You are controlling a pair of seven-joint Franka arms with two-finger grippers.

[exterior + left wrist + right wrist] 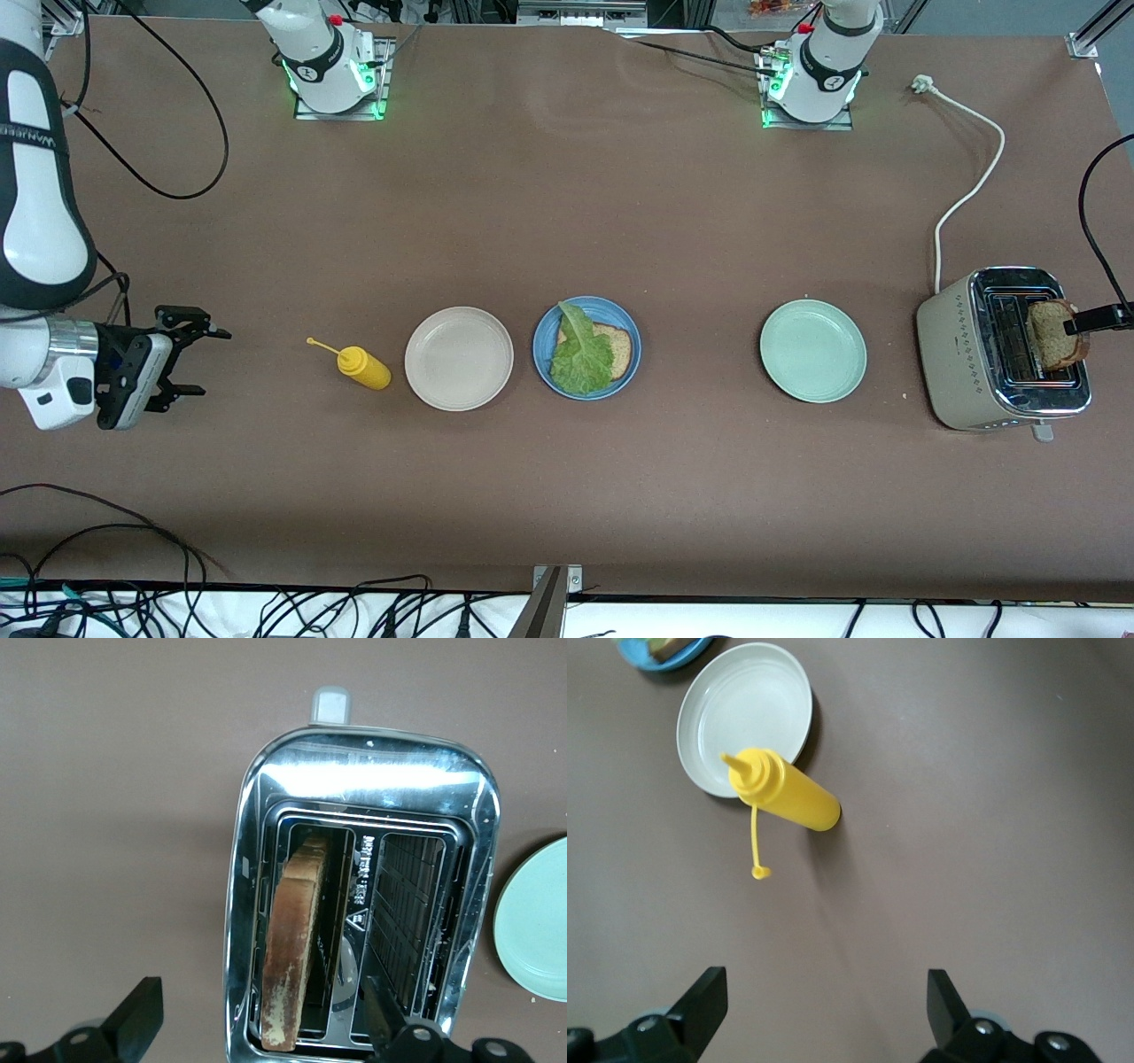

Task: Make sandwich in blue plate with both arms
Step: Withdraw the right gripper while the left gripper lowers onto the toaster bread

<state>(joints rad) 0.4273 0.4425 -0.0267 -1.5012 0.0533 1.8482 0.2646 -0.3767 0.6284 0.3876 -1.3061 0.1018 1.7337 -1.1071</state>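
The blue plate [625,377] lies mid-table between two other plates and holds one brown bread slice [615,344] with a green lettuce leaf [580,354] over it. A second bread slice [1052,335] [297,939] stands upright in the toaster [961,350] [257,859] at the left arm's end of the table. My left gripper [1097,319] [266,1023] hangs open over the toaster with the slice's end between its fingers [142,1017], not touching. My right gripper [208,361] [828,1005] is open and empty over bare table at the right arm's end.
A yellow squeeze bottle [363,367] [788,796] stands upright beside a beige-white plate [459,358] [744,713]. A pale green plate [812,350] [536,935] sits between the blue plate and the toaster. The toaster's white cord [970,190] runs toward the left arm's base.
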